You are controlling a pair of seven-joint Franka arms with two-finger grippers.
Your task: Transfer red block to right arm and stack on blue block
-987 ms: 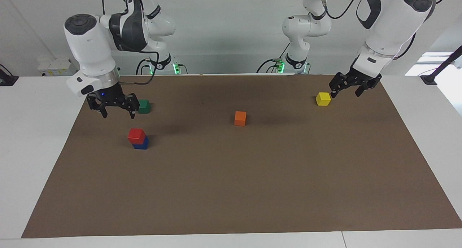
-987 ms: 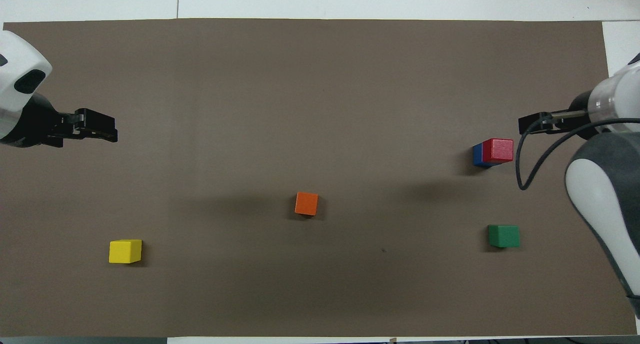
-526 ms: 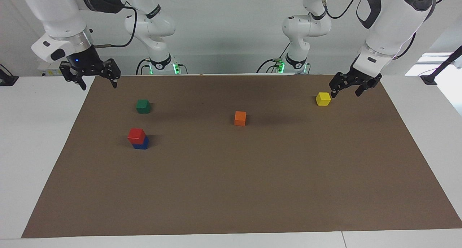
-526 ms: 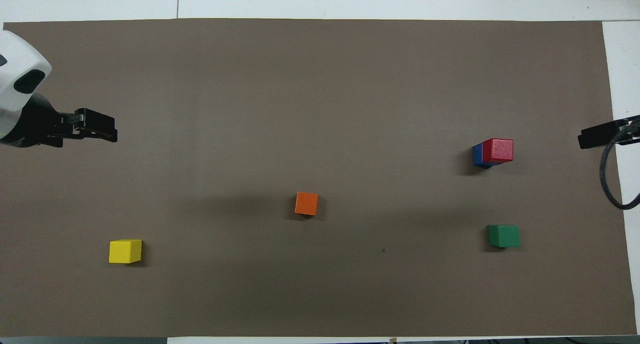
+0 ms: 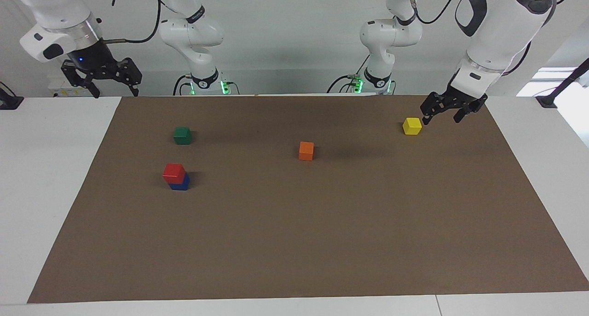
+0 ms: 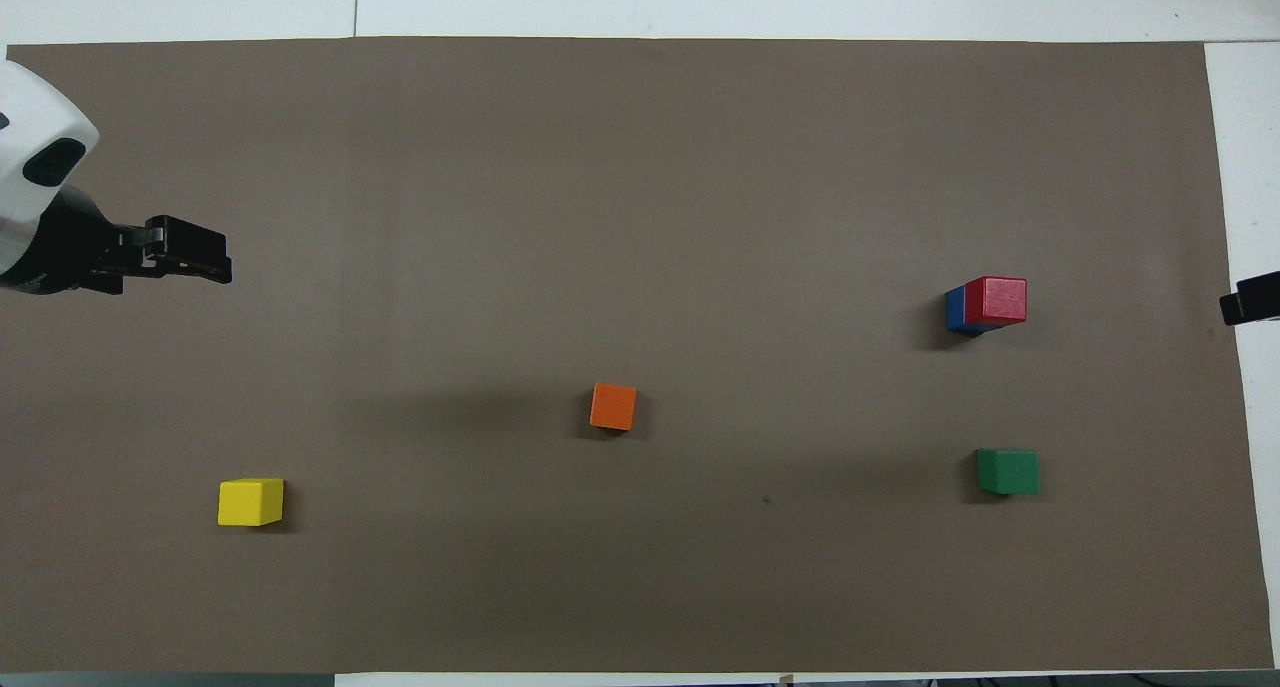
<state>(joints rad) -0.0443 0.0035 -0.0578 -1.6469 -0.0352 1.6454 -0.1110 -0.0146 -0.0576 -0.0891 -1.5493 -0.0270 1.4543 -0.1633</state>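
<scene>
The right gripper (image 5: pixel 102 83), fingers spread and empty, has risen and drawn back off the mat since a second ago; it now hangs high by the middle of the mat's edge at the right arm's end. The left gripper (image 5: pixel 450 110), also spread and empty, has stayed put, waiting high over the left arm's end of the mat, well away from the yellow cube (image 5: pixel 412 126). The red block (image 5: pixel 174 171) sits unmoved on the blue block (image 5: pixel 181 184), slightly offset, toward the right arm's end. Cubes look matte and sharp-edged; the brown mat (image 5: pixel 294 242) is flat and dull
</scene>
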